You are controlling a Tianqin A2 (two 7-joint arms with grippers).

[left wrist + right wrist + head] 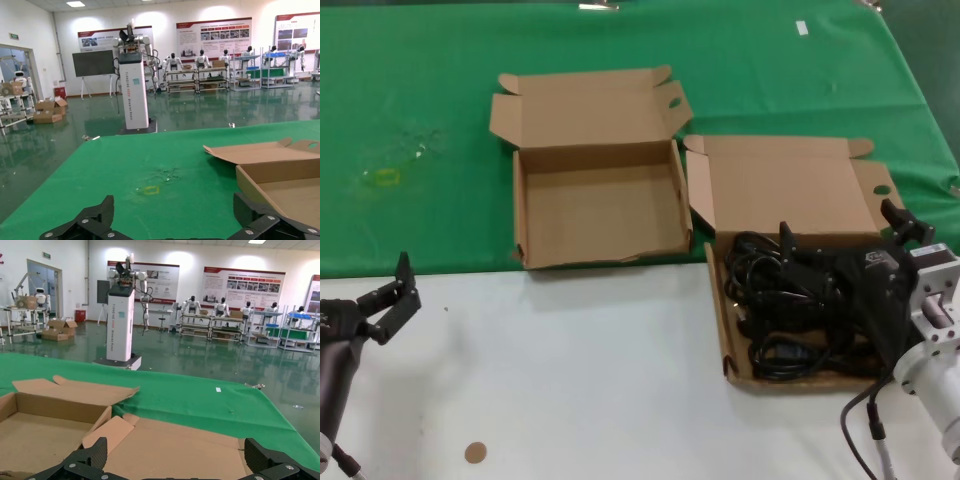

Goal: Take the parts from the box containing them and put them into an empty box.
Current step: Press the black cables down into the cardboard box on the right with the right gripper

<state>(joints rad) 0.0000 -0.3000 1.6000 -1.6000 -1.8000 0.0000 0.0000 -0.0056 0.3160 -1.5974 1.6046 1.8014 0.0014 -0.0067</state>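
Black cables point(790, 315) heaped tangled in the box point(735, 330) at desk's right edge. Likely limp, light, snag-prone; best pinched mid-loop. Right end effector point(835, 262) spread above them; left end effector point(390, 300) released, idle near left edge.

Even, bright overhead light came from white ceiling panels point(76, 4) in the hall. The brown cardboard box point(595, 215) cast only a thin soft shadow along its near edge. The glossy green floor point(210, 357) beyond the desk mirrored pale glare. Far shelving looked slightly soft.
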